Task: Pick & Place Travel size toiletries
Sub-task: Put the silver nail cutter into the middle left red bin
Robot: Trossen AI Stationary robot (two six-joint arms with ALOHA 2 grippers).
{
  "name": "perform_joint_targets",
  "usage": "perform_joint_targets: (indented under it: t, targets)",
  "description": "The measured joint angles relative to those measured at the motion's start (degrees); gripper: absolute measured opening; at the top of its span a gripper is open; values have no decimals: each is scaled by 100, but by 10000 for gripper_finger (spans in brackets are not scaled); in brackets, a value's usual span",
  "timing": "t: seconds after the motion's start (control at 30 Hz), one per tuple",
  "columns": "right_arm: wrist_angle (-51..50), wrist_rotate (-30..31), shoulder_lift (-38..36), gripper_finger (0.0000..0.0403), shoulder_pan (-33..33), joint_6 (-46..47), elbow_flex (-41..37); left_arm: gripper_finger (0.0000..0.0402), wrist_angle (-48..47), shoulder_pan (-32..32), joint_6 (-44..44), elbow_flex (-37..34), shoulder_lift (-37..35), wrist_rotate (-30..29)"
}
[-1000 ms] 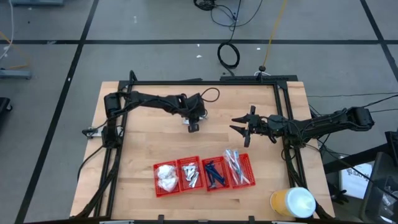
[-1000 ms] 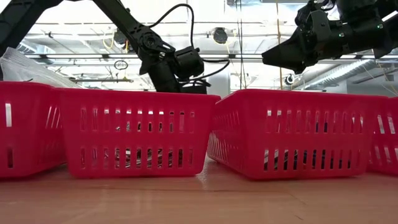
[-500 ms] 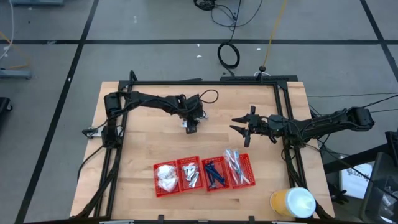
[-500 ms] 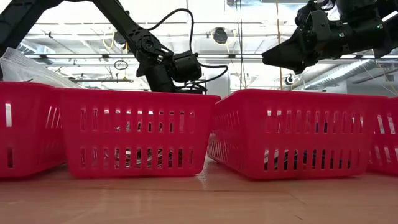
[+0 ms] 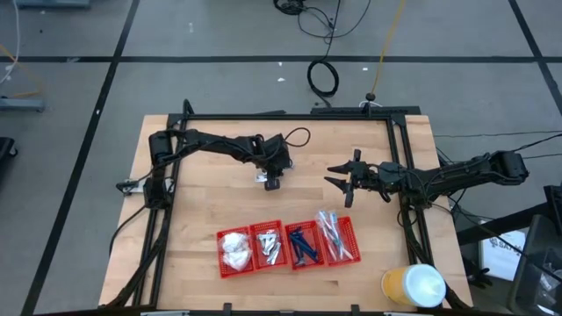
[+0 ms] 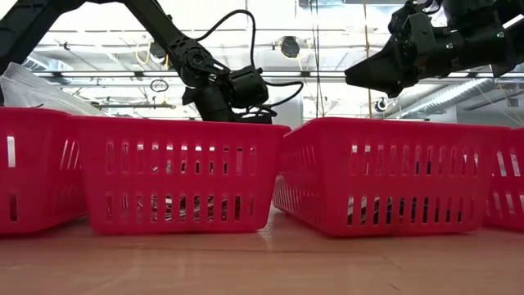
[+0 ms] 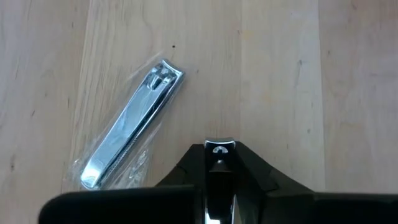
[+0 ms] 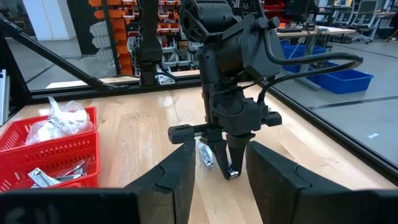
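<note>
My left gripper (image 5: 272, 182) stands over the middle of the table, pointing down, shut on a silvery nail clipper (image 7: 219, 148). A second silvery nail clipper in clear wrap (image 7: 129, 132) lies flat on the wood beside it, also seen as the wrapped clipper (image 8: 204, 154) in the right wrist view. My right gripper (image 5: 341, 183) hovers open right of centre, facing the left gripper (image 8: 231, 163). White packets (image 5: 234, 249), silvery items (image 5: 269, 247), dark blue sticks (image 5: 303, 244) and pale wrapped sticks (image 5: 336, 235) lie in red baskets. My left gripper pinches the silvery nail clipper between its two fingers from above, pointing down. Only the clipper's end (image 7: 219, 145) shows past the fingertips (image 8: 236, 146). Whether that end touches the wood I cannot tell.
Several red mesh baskets (image 5: 288, 265) stand in a row near the table's near edge and fill the low view (image 6: 184, 176). A yellow and white container (image 5: 413, 285) sits at the near right corner. A black frame (image 5: 290, 117) runs along the far and side edges. Bare wood lies between grippers and baskets.
My left gripper has swayed slightly toward the table's left edge and back over the same spot, staying shut. The wrapped clipper on the wood has kept its place.
</note>
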Motion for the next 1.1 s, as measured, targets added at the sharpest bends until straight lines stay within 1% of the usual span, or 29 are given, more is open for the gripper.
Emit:
perform_joint_targets:
  t: [0.13, 0.23, 0.3, 0.4, 0.57, 0.77, 0.9, 0.97, 1.1]
  targets:
    - [0, 0, 0, 130, 0, 0, 0, 35, -7, -13, 10, 0, 1, -31]
    - [2, 2, 0, 130, 0, 2, 0, 37, -18, -63, 3, -5, -120, -182]
    - [0, 0, 0, 130, 0, 2, 0, 38, -80, -121, 19, -24, -248, -395]
    - [-1, 1, 0, 130, 0, 2, 0, 37, -267, -201, 21, -61, -531, -648]
    - [-7, 0, 0, 130, 2, 4, 0, 37, -365, -490, -119, -22, -1268, -732]
    - [-46, 0, 0, 130, 2, 4, 2, 41, -558, -1156, -378, -19, -2001, -779]
    - [-63, -1, 0, 130, 2, 44, 0, 40, -752, -1727, -690, -20, -2234, -756]
    - [-63, 0, 0, 130, 3, 44, 2, 38, -881, -2008, -903, -20, -2307, -640]
    - [-61, -1, 0, 130, 4, 44, 2, 41, -1177, -2551, -1396, -17, -2298, -192]
